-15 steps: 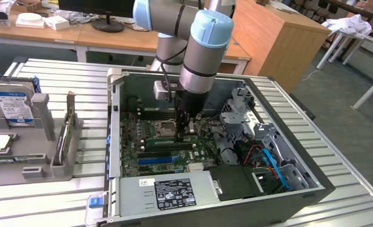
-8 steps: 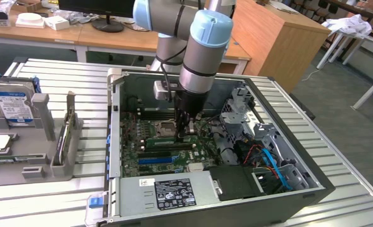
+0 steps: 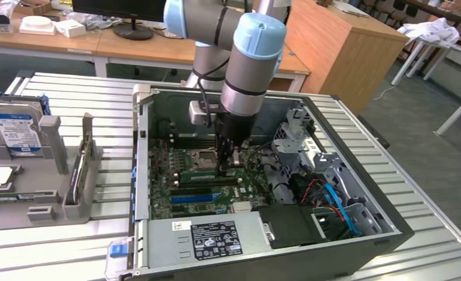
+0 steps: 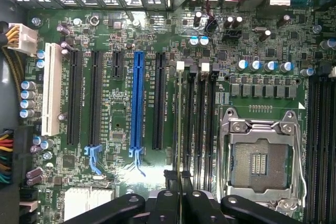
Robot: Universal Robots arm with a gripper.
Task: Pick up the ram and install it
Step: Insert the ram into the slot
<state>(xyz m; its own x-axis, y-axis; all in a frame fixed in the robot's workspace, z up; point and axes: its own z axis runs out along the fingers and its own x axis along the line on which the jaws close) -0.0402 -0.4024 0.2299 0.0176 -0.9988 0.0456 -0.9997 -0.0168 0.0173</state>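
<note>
My gripper [image 3: 230, 165] reaches down into the open computer case, over the green motherboard [image 3: 185, 199]. In the wrist view the gripper [image 4: 180, 180] is shut on the ram [image 4: 181, 129], which I see edge-on as a thin dark strip between the black fingers [image 4: 169, 178]. The strip runs along the first of the black memory slots beside the CPU socket [image 4: 260, 161], up to a white latch [image 4: 180, 66]. In the exterior view the ram [image 3: 207, 174] is a narrow green stick lying along the slots just below the fingertips. Whether it is pressed fully home I cannot tell.
A long blue slot [image 4: 138, 103] and black slots lie beside the memory slots. The case walls [image 3: 141, 175], the power supply [image 3: 214, 237] and the drive cage [image 3: 300, 140] hem in the board. A grey holder [image 3: 35, 193] with a hard drive [image 3: 16, 132] stands at the exterior view's left.
</note>
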